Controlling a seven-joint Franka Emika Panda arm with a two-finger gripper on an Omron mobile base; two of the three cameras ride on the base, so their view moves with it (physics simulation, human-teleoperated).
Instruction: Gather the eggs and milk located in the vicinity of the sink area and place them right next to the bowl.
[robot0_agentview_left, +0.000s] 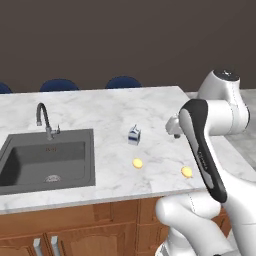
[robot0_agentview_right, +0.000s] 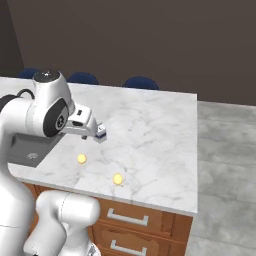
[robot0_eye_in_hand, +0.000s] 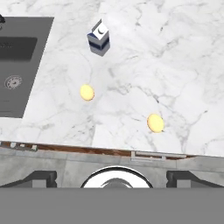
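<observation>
The milk (robot0_agentview_left: 134, 135) is a small white carton with a blue label, standing upright on the marble counter right of the sink (robot0_agentview_left: 47, 160). Two pale-yellow eggs lie nearer the front edge, one egg (robot0_agentview_left: 137, 163) close to the carton and the other egg (robot0_agentview_left: 186, 172) further right. The hand view shows the milk (robot0_eye_in_hand: 99, 38), both eggs (robot0_eye_in_hand: 87, 92) (robot0_eye_in_hand: 155, 123) and the sink (robot0_eye_in_hand: 17, 65) from above. My gripper (robot0_eye_in_hand: 112, 177) hovers over the counter's front part, open, with nothing between its fingertips (robot0_eye_in_hand: 41, 177). My hand partly hides the milk (robot0_agentview_right: 101, 134) in the right base view. The bowl is out of view.
A dark curved faucet (robot0_agentview_left: 44, 117) stands behind the sink. Blue chairs (robot0_agentview_left: 59, 84) line the counter's far side. Wooden cabinets with drawer handles (robot0_agentview_right: 127, 217) sit under the front edge. Grey floor (robot0_agentview_right: 225, 175) lies beyond the counter's right end.
</observation>
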